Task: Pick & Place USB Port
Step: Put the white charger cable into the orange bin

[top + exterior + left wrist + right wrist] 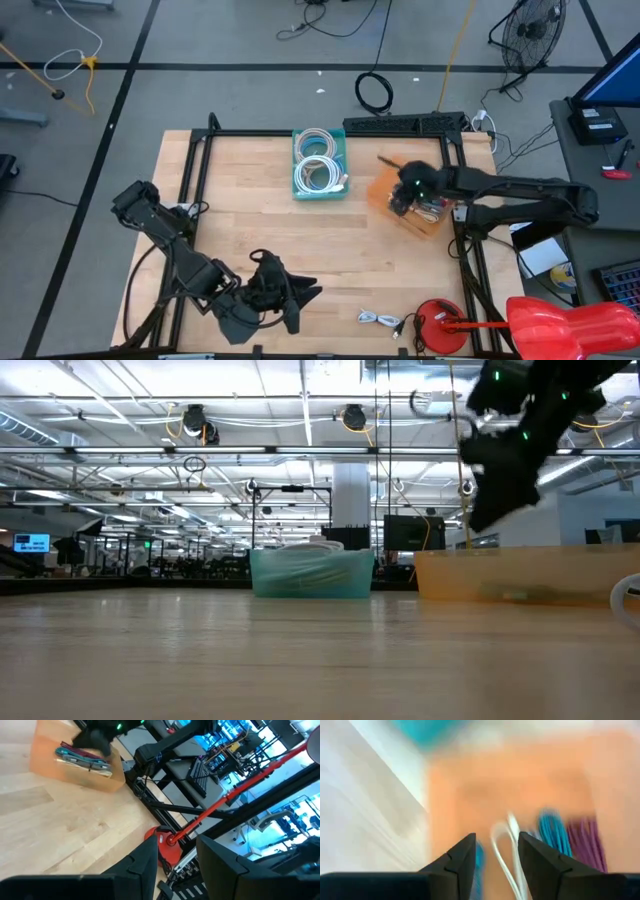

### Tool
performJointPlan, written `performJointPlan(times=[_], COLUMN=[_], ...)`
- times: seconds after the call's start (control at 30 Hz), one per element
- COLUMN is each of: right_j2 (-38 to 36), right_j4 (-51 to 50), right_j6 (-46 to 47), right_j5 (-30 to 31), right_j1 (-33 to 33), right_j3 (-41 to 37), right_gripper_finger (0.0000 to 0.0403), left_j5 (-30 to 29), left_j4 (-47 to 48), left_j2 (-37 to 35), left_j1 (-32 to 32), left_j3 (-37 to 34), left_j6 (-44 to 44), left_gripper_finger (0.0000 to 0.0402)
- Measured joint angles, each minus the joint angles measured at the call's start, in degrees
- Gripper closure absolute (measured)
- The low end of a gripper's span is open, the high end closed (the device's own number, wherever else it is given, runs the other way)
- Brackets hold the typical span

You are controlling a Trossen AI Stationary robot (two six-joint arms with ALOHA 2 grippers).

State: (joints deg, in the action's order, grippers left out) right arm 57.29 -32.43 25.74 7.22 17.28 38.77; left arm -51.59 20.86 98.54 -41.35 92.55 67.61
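Observation:
An orange bin [385, 192] stands at the table's right and holds coiled teal, purple and white USB cables [82, 760]. My right gripper [497, 852] hangs open just above the bin [520, 575], fingers slanting down; a white cable [512, 845] lies in the bin below the gap. In the low view its fingertips [487, 520] are clear of the bin's rim. Another white USB cable [380, 320] lies loose near the table's front edge. My left gripper [175, 857] waits open and holding nothing at the front left [303, 293].
A teal basket [320, 165] of white cable coils stands at the far middle of the table. A red-based desk lamp with a red arm sits at the front right corner. Bare wood lies between the basket, the bin and the front edge.

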Motion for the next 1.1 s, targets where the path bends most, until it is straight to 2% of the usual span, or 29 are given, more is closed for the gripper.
performJointPlan(times=[0.1, 0.3, 0.43, 0.6, 0.83, 0.93, 1.1], right_j2=[-2.58, -8.01, -10.36, -11.41, -9.18, -6.11, 1.1], right_j4=[3.82, 19.35, 22.02, 20.52, 20.27, 20.19, 20.03], right_j6=[0.88, 10.73, 17.83, 23.43, 24.68, 26.04, 27.6], right_j5=[-3.44, -23.35, -31.28, -30.19, -18.19, -14.61, -13.24], right_j1=[0.0, -1.36, -7.68, -21.42, -41.35, -47.2, -52.89], right_j3=[3.97, 6.14, 6.14, 6.12, 6.13, 5.73, 4.59], right_gripper_finger=[0.0265, 0.0263, 0.0262, 0.0262, 0.0261, 0.0261, 0.0261], left_j5=[0.04, 2.78, 3.46, 3.84, 3.54, 3.56, 3.85], left_j4=[-0.09, -1.1, -1.62, -1.62, -1.29, -1.24, -1.18], left_j2=[0.0, 0.02, 0.02, 0.02, 0.02, 0.02, 0.58], left_j1=[0.75, 2.39, 2.98, 3.46, 4.16, 5.25, 7.59], left_j3=[-0.02, -0.02, -0.02, -0.02, -0.02, -0.02, -0.02], left_j6=[0.0, -1.84, -2.68, -3.59, -4.5, -4.5, -4.72], left_gripper_finger=[0.0266, 0.0266, 0.0266, 0.0266, 0.0266, 0.0266, 0.0266])
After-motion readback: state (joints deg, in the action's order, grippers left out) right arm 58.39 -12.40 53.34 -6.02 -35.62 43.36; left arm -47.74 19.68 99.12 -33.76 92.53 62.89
